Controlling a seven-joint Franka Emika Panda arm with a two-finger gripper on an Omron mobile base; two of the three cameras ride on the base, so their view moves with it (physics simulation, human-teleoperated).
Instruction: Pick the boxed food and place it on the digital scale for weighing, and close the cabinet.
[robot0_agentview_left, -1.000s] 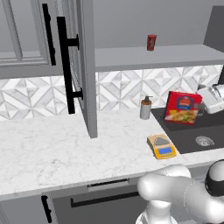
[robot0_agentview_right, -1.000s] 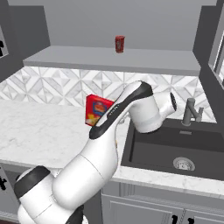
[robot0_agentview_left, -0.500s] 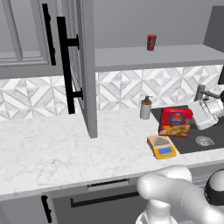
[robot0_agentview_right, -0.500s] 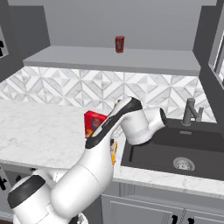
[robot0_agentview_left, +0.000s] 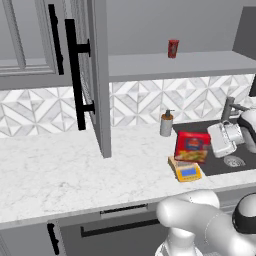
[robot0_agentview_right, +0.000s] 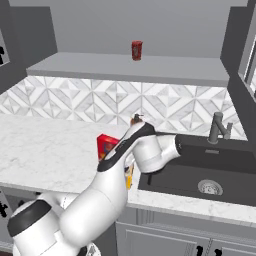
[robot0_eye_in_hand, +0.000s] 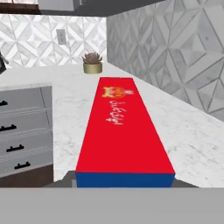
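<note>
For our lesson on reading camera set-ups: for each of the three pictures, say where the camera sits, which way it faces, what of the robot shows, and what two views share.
Left base view: behind the arm's left, facing the open cabinet; arm lower right.
Right base view: behind its right, facing the sink; arm lower left.
Hand view: on the hand, looking along the boxed food.
Shared: both base views show the boxed food over the digital scale.

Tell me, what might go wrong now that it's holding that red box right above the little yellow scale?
The boxed food, clamped in the gripper, looks bigger than the digital scale, so it could overhang and tip off once released. It hangs near the sink's edge, so a slip might drop it in. The cabinet door stands open, unfinished.
</note>
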